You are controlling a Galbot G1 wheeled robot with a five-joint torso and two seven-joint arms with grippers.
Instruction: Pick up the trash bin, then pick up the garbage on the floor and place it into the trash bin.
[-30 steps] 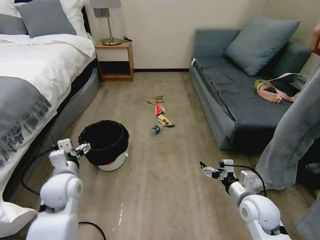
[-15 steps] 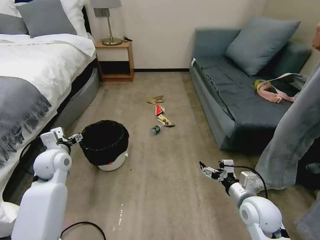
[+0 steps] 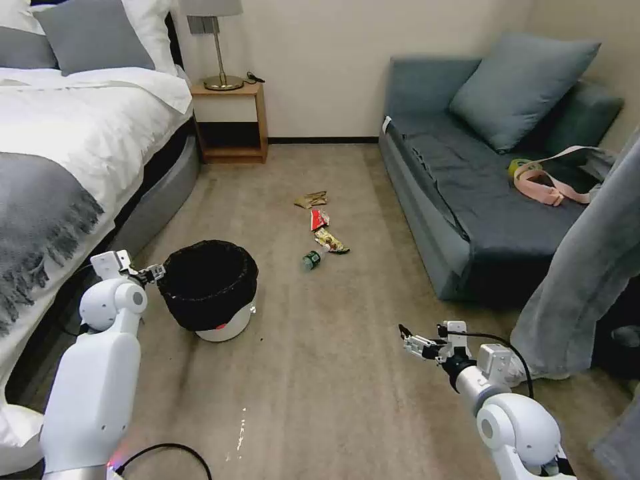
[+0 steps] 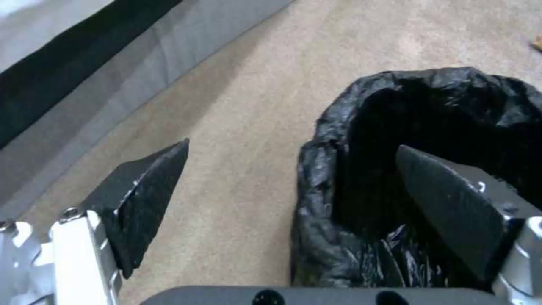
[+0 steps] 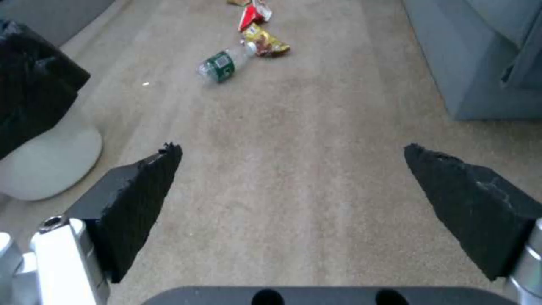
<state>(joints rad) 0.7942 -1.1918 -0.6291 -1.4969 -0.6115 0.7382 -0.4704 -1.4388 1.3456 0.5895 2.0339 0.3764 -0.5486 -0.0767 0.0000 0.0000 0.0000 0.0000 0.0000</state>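
While the right hand (image 3: 408, 341) hangs apart over bare carpet, the spread left hand (image 3: 157, 272) straddles the trash bin (image 3: 212, 288) rim.

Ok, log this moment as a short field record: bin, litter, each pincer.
trash bin: upright on the carpet, black liner over rim
left pincer: open, straddling the bin's rim, one finger inside, one outside
right pincer: open, low over bare carpet, holding nothing
garbage: crumpled paper, red wrapper, yellow wrapper, green bottle, all on the floor

Littered carpet (image 3: 333, 373) between trash bin (image 3: 210, 283) and sofa (image 3: 467, 220).
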